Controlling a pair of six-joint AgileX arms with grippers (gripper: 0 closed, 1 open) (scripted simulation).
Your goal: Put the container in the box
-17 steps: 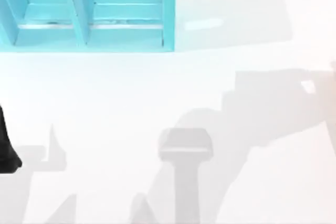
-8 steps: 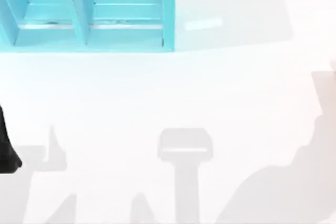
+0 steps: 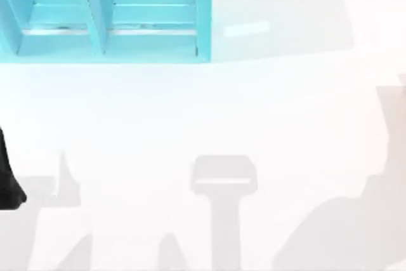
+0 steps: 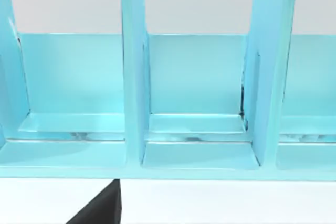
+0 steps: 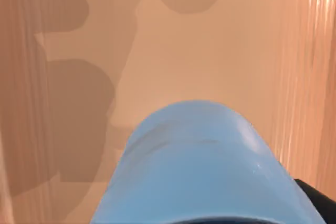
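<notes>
Right wrist view has the blue cup [image 5: 202, 166] close up against the camera, apparently carried by the right arm, though I cannot tell its grip. Top view puts the turquoise box [image 3: 104, 14] far left, so the cup must travel leftward. Left arm [image 3: 7, 179] idles at the table's left edge.

Plain blue container [image 5: 202, 166], close under the right wrist camera, turquoise compartmented box [image 3: 108, 14] at table's far left

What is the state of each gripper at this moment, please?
Left gripper: cannot be told; a dark part of the left arm sits at the table's left edge.
Right gripper: cannot be told; the blue cup sits close before its camera.
</notes>
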